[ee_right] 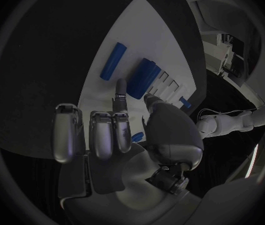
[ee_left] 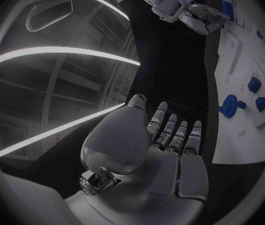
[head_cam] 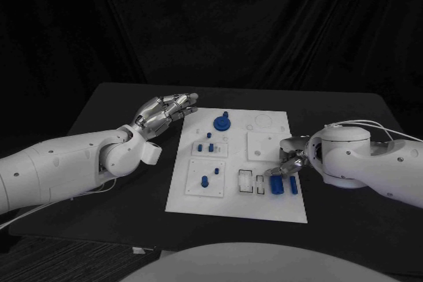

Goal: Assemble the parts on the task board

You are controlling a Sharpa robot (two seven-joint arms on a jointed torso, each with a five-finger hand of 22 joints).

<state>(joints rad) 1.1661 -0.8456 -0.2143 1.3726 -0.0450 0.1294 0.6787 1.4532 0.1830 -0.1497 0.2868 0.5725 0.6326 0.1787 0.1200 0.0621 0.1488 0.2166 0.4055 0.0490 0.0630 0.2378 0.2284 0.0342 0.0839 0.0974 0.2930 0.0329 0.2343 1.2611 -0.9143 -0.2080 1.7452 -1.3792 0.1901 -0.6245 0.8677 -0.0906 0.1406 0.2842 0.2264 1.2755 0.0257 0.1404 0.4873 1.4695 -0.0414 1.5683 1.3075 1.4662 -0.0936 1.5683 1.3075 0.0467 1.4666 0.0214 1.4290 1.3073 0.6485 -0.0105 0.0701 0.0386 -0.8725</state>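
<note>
The black matte surface [head_cam: 353, 111] carries the white rectangular task board [head_cam: 238, 199] at its middle, its long sides running away from the robot. The left hand [head_cam: 163, 114], silver and many-fingered, hangs over the surface just off the board's far left corner, fingers straight, apart and holding nothing. The right hand [head_cam: 291, 163] sits at the board's right edge, its fingers [ee_right: 121, 92] reaching down toward two loose blue cylindrical parts [head_cam: 282, 184] lying side by side near the near right corner, beside empty rectangular slots [head_cam: 251, 182]; whether a fingertip touches one I cannot tell, but nothing looks gripped. A round blue knob part [head_cam: 222, 121] stands near the far edge, and small blue pegs [head_cam: 209, 147] stand in the left-hand plates. The cylinders look like light, rigid, smooth plastic, likely to roll; best pinched across the middle, thumb opposite a finger.
</note>
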